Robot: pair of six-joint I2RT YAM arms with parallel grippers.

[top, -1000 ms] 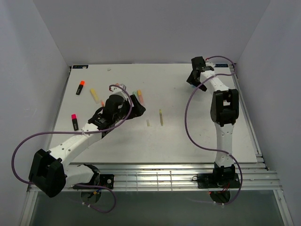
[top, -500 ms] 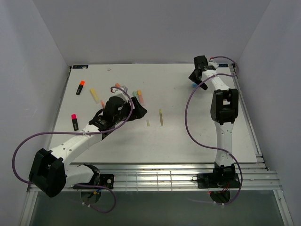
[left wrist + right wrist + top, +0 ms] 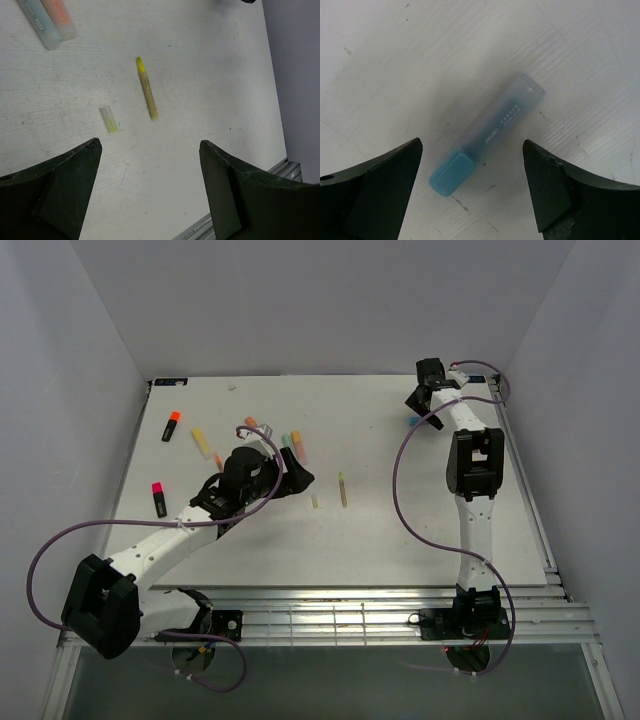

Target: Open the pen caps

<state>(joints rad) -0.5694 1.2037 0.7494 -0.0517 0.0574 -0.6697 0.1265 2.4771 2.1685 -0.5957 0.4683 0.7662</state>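
Blue pen point(image 3: 487, 137) between the wide-apart right jaws, clear of both.

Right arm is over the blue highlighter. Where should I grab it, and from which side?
I'd grip the frosted barrel mid-length, straight down from above with the open right gripper. The highlighter lies flat, slanted to the jaw line, so turn the wrist first. That leaves the blue cap free.
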